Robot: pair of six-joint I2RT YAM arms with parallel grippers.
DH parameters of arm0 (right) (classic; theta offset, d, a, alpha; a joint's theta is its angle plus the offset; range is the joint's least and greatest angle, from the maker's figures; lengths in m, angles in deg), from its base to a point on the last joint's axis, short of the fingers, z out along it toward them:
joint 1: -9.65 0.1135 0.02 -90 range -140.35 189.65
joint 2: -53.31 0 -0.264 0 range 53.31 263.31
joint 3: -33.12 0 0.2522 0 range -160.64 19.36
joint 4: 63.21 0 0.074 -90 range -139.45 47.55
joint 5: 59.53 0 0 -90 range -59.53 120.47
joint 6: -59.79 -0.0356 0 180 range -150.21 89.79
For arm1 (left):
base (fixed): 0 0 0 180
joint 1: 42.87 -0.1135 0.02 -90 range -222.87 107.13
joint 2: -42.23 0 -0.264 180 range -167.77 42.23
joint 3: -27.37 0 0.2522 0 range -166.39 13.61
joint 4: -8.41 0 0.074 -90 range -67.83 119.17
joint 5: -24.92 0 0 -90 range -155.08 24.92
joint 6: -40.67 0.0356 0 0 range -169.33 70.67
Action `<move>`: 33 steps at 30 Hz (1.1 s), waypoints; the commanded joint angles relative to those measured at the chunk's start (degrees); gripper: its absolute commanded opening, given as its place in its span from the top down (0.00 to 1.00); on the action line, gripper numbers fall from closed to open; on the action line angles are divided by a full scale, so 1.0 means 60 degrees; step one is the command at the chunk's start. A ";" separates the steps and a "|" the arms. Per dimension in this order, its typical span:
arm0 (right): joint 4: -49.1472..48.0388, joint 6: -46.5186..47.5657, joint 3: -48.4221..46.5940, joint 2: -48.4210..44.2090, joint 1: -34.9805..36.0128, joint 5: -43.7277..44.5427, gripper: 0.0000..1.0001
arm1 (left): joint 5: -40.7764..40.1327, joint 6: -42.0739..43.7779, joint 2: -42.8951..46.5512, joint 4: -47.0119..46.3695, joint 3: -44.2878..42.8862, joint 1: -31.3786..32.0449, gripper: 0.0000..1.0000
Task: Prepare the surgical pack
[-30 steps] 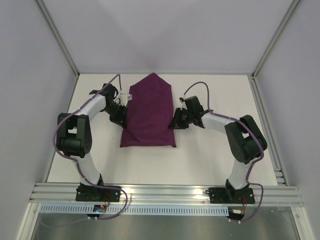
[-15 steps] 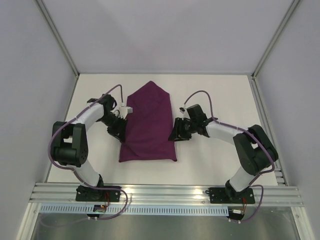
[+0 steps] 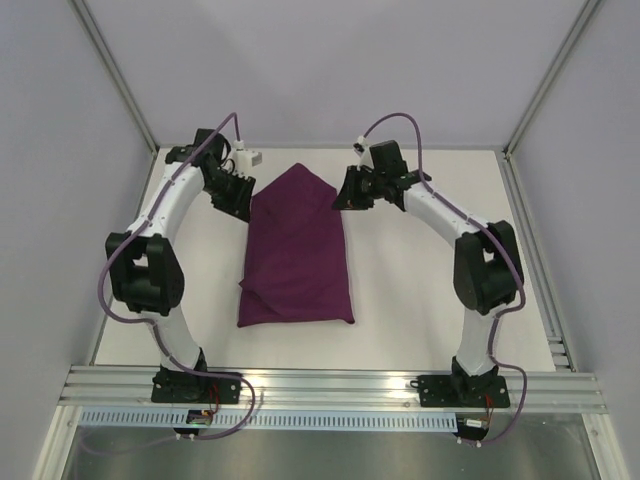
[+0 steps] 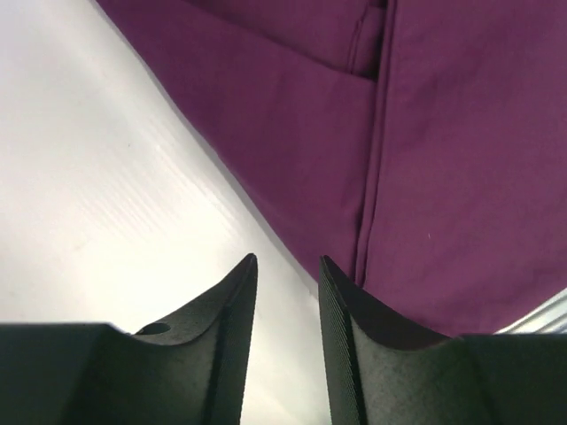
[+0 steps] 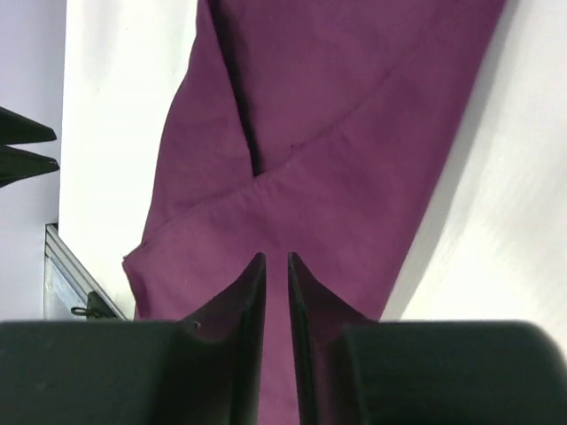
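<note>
In the overhead view the left arm's fingers (image 3: 236,200) sit in the upper left of the frame, just beside the upper left edge of the deep-purple fabric bundle (image 3: 297,250). Seen from the left wrist camera, they stand moderately apart with nothing between them. The white table (image 3: 420,290) and the hem of the cloth show through the gap. The purple fabric fills the upper right of that view, with a folded seam running down it.

The bundle lies at the centre of the table, between the two arms. It is folded into a long shape, with a pointed top toward the top of the frame and a squared end toward the bottom. Overlapping flaps cross its face, and what it wraps is hidden.

The right arm's fingers (image 3: 350,195) are at the bundle's upper right edge, close to the point. From the right wrist camera they are drawn to a thin slit above the purple cloth, and they pinch none of it. A grey metal rail (image 5: 75,283) shows at the lower left of that view.
</note>
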 commanded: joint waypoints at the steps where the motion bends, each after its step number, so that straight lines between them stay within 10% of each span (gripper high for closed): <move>1: 0.0539 -0.0114 -0.1160 0.1561 0.0012 -0.0262 0.85 | 0.0227 -0.0541 -0.1427 -0.0178 -0.0556 0.0000 0.60; 20: -0.1277 -0.2561 -0.2921 0.5196 -0.0647 -0.0571 0.92 | 0.0068 -0.1302 -0.4508 -0.0690 -0.1948 -0.0146 0.62; 33: 0.0234 -0.3910 -0.7434 0.7907 -0.1072 -0.0248 0.89 | -0.1221 -0.2167 -0.6221 -0.0456 -0.4966 -0.0336 0.57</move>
